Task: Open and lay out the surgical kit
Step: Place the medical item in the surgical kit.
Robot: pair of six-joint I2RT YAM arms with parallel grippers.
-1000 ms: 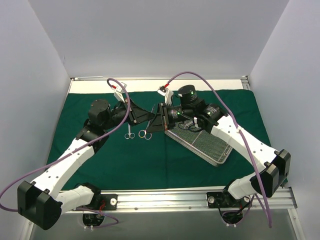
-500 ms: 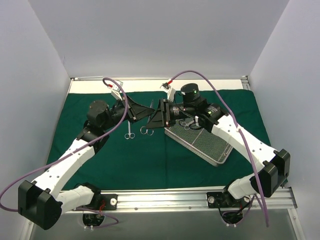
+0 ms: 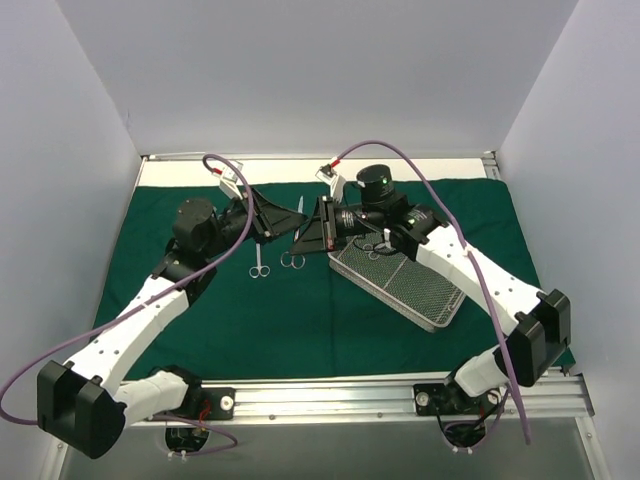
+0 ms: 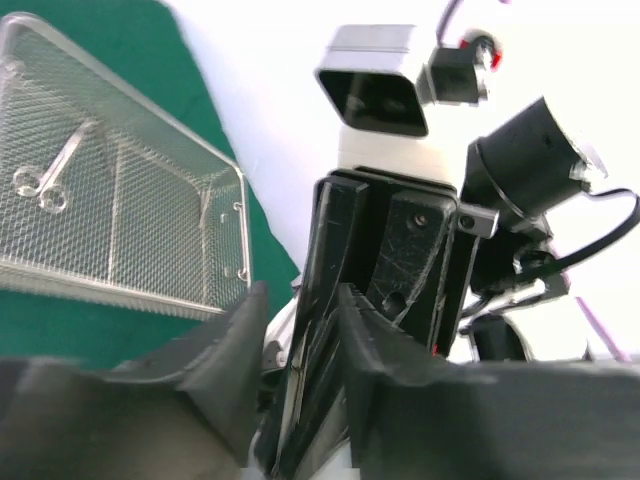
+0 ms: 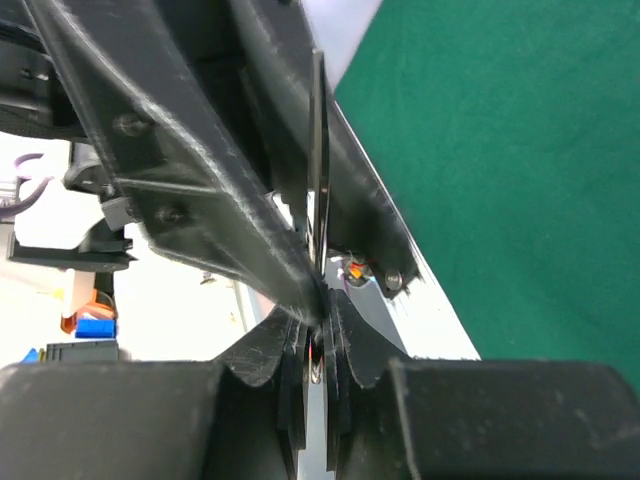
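The surgical kit lies opened: the dark green drape is spread flat, and the silver mesh tray sits on it at the right with an instrument inside. One scissors-like instrument lies on the drape left of the tray. Above it the two grippers meet tip to tip. My right gripper is shut on a slim steel instrument. My left gripper is open, its fingers standing either side of the right gripper's fingers.
Bare white tabletop runs along the drape's far edge. White walls close in the back and both sides. The metal rail with the arm bases lies along the near edge. Purple cables arch over both wrists.
Both grippers lifted slightly toward the back. My left gripper, shut a second ago, has opened; the right one opened briefly and has shut on the slim instrument.
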